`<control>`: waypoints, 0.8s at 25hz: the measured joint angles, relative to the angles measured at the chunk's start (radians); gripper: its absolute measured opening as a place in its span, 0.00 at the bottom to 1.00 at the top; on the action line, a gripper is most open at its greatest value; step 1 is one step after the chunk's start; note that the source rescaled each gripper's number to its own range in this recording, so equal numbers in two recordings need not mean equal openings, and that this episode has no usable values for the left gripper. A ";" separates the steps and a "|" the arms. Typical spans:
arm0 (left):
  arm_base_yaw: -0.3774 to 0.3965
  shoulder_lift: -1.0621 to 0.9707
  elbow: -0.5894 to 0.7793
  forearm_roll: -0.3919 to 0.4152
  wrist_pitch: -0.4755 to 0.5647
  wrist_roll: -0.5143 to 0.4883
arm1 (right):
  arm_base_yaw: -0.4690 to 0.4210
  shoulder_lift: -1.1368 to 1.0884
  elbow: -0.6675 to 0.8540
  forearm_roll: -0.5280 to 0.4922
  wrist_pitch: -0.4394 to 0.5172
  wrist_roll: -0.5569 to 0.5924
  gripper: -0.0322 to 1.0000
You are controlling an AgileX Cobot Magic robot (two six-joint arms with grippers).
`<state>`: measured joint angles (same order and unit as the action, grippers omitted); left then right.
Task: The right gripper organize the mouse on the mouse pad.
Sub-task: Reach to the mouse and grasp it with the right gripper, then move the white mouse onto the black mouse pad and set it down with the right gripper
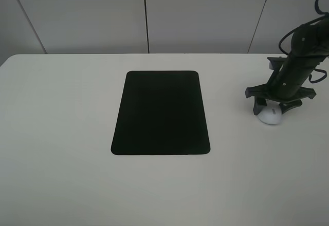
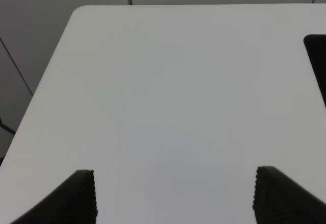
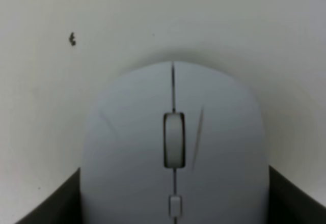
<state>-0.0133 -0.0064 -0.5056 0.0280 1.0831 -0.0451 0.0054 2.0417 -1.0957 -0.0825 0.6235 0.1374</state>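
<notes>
Right gripper (image 1: 271,107) is down on the mouse (image 1: 269,116) at the right side of the desk (image 1: 61,133), and it is closed on it. In the right wrist view the dark fingers (image 3: 46,203) press in on both flanks of the white shell. The scroll wheel (image 3: 173,139) sits dead centre between them. So the mouse's long axis points straight out from the gripper, and the grip goes across its narrow width. That looks like a square, balanced hold.

Now the relation that matters: the mouse pad (image 1: 161,113) lies in the middle of the desk, well apart from the mouse, off toward the robot's left. Nothing stands on the bare desk between them. The pad's long side runs front to back, so there is plenty of black surface to land on. The carry calls for a lift and a sideways sweep inward, I'd say.

The left gripper (image 2: 173,198) hangs open over bare desk, with only the pad's edge in its view. The right arm is plainly the nearer one.
</notes>
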 joint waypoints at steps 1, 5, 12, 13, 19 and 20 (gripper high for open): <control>0.000 0.000 0.000 0.000 0.000 0.000 | 0.000 0.000 0.000 0.000 -0.001 0.000 0.08; 0.000 0.000 0.000 0.000 0.000 0.000 | 0.000 0.000 -0.001 0.000 -0.002 0.001 0.08; 0.000 0.000 0.000 0.000 0.000 0.000 | 0.000 0.003 -0.003 0.000 0.000 0.002 0.08; 0.000 0.000 0.000 0.000 0.000 0.000 | 0.000 0.003 -0.003 0.000 0.000 0.002 0.08; 0.000 0.000 0.000 0.000 0.000 0.000 | 0.000 0.003 -0.003 0.000 0.000 0.002 0.08; 0.000 0.000 0.000 0.000 0.000 0.000 | 0.000 0.003 -0.003 0.000 0.000 0.002 0.08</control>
<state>-0.0133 -0.0064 -0.5056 0.0280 1.0831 -0.0451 0.0054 2.0446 -1.0987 -0.0825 0.6235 0.1392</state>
